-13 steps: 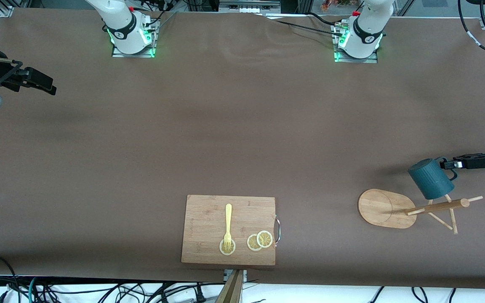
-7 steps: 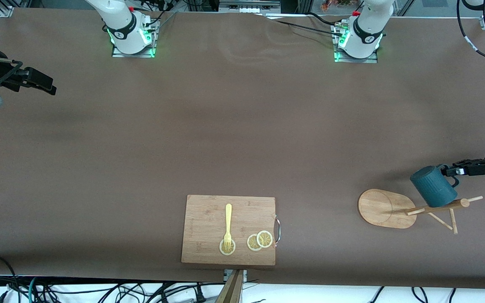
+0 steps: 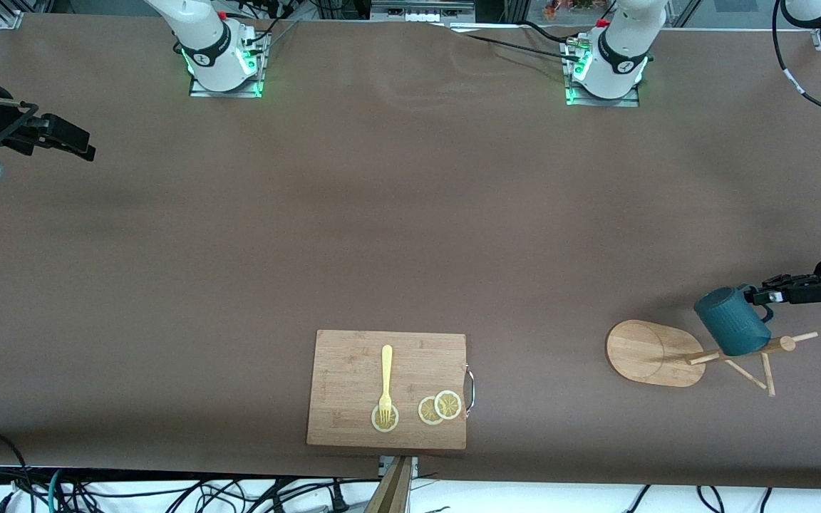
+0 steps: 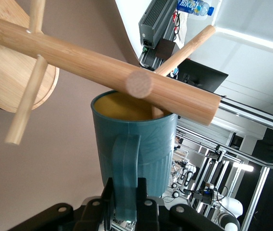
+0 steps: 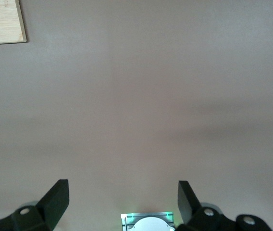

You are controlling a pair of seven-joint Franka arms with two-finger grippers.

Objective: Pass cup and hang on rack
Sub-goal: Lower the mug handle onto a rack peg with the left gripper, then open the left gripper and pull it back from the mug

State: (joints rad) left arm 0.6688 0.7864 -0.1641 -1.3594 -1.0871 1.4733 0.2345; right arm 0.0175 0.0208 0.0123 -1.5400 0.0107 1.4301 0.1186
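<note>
Nearest the front camera, a cutting board (image 3: 387, 389) lies on the worktop (image 3: 382, 235), carrying a yellow fork (image 3: 385, 381) whose tines rest on a lemon slice (image 3: 385, 419), with two more overlapping slices (image 3: 440, 407) beside it. Toward the left arm's end, the rack (image 3: 695, 352) stands on its oval base, its pole and thin pegs showing from above. The cup (image 3: 732, 321) hangs on the rack, over an upper peg near the pole's top; in the left wrist view the cup (image 4: 134, 149) sits mouth-first against the pole's end, with one peg (image 4: 175, 57) reaching past its rim into the yellow inside. The left gripper (image 3: 763, 293) is clamped on the cup's handle (image 4: 126, 183), its fingers (image 4: 108, 192) pressed to both sides of the loop, so the cup extends straight out from the gripper toward the rack. Farther off, at the right arm's end, the right gripper (image 3: 68, 139) waits over bare worktop with its fingers (image 5: 55, 199) spread wide apart, holding nothing.
</note>
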